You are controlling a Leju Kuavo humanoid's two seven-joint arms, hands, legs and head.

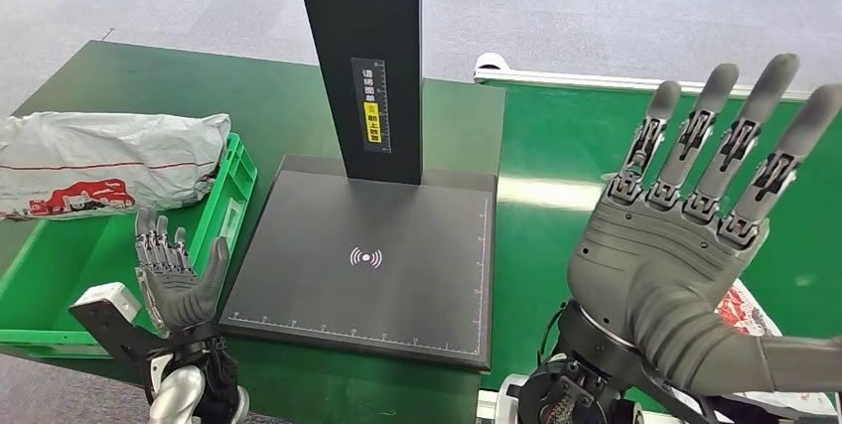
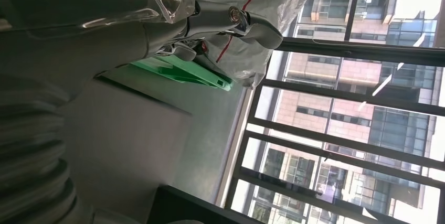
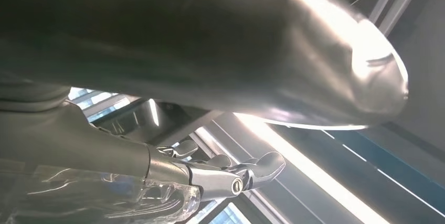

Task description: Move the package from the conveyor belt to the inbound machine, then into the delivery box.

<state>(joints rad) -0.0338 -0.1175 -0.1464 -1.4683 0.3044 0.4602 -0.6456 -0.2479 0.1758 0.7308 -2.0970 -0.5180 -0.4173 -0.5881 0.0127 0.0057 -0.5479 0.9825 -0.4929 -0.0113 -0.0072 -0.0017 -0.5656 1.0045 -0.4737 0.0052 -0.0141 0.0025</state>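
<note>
Both hands empty, fingers apart: right hand (image 1: 695, 235) raised above near-right package (image 1: 760, 320) on conveyor belt (image 1: 596, 146); left hand (image 1: 179, 280) idle. Judgement: lower the right palm squarely, grip mid-bag, lift clear before crossing left to inbound machine (image 1: 367, 265).

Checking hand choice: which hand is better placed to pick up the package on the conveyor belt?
Right. The right hand, open, is raised over the belt just above the package; the left hand is at the green box.
</note>
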